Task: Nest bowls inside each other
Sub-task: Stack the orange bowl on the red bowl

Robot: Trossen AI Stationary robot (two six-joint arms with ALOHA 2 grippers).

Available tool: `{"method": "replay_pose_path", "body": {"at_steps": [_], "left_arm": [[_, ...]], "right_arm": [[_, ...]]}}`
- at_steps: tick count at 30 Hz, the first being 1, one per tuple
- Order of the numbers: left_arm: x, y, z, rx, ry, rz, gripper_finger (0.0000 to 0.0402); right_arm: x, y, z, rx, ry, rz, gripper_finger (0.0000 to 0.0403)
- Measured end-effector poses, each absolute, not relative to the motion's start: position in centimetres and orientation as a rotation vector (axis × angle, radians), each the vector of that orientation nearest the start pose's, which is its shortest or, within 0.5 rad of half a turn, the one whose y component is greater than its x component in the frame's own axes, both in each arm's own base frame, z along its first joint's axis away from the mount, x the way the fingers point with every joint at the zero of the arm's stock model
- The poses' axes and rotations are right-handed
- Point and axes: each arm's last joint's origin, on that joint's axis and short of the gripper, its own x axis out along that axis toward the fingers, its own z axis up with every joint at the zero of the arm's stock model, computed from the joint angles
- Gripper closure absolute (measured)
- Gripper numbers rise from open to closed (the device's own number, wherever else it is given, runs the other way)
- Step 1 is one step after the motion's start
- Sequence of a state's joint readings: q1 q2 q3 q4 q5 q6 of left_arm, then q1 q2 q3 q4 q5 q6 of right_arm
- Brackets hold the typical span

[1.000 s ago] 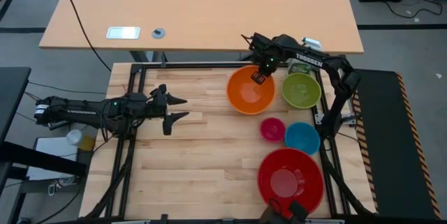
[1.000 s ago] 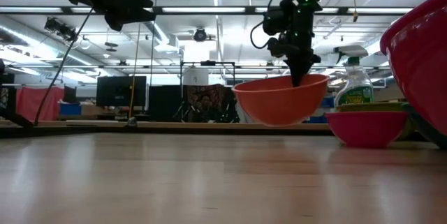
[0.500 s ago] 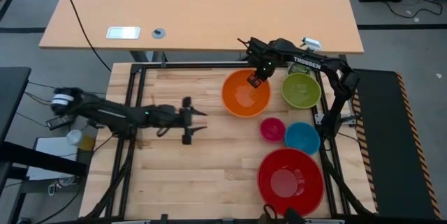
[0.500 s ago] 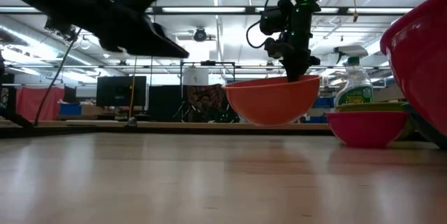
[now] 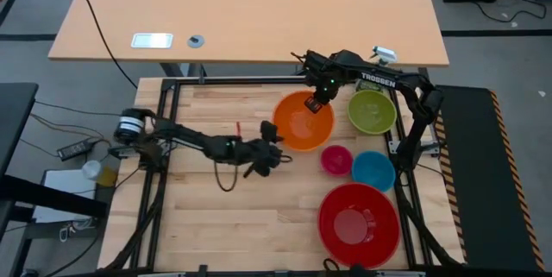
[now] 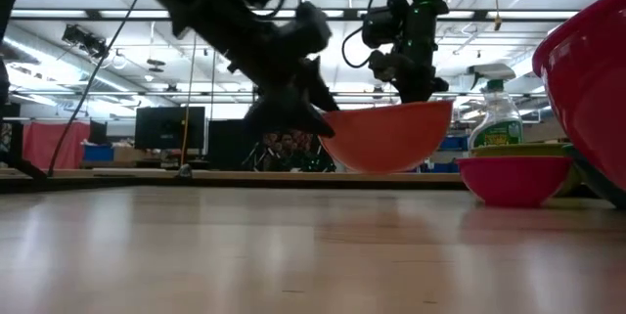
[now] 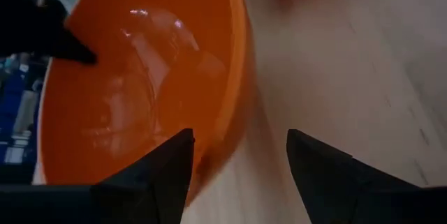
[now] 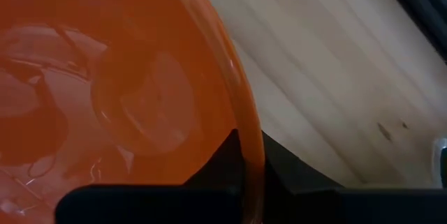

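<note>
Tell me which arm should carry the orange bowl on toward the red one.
Right. The right gripper is already shut on the orange bowl's far rim, so it can probably carry it to the red bowl. The left gripper is open at the near rim, holding nothing.

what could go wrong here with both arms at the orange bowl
1. The right gripper pinches the orange bowl by its far rim only, so the bowl may tilt or slip out.
2. The left gripper, open, is close to the bowl's near rim; it could bump the bowl and knock it loose.
3. The pink bowl and blue bowl sit close beside it, so a dropped or swung orange bowl might shove them.
</note>
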State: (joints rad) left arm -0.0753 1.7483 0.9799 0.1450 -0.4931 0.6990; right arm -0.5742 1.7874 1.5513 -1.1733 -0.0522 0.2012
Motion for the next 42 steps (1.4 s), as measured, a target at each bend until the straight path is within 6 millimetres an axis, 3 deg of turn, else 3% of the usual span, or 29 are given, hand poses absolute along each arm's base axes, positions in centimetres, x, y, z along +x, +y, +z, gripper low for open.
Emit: {"method": "replay_pose_path", "body": {"at_steps": [5, 11, 18, 31, 37, 42], "left_arm": [[37.8, -1.8, 18.1, 0.896, 0.797, 0.189, 0.0169], [38.1, -4.6, 20.5, 0.948, 0.693, 0.147, 0.0169], [37.9, -8.1, 22.6, 1.034, 0.613, 0.105, 0.0168], [38.7, -12.0, 28.2, 1.054, 0.430, 0.097, 0.0168], [38.7, -13.6, 29.3, 0.978, 0.288, -0.060, 0.0168], [39.1, -15.6, 28.8, 0.959, 0.180, -0.116, 0.0169]], "right_arm": [[29.4, -17.1, 26.7, 0.587, 1.372, -0.535, 0.0376], [29.6, -15.3, 26.9, 0.593, 1.440, -0.482, 0.0376], [29.8, -12.1, 29.7, 0.565, 1.468, -0.449, 0.0376], [25.6, -5.8, 35.9, 0.569, 1.376, -0.496, 0.0376], [24.3, -2.3, 37.3, 0.583, 1.344, -0.447, 0.0376], [24.4, 1.0, 37.4, 0.582, 1.366, -0.392, 0.0376]]}}
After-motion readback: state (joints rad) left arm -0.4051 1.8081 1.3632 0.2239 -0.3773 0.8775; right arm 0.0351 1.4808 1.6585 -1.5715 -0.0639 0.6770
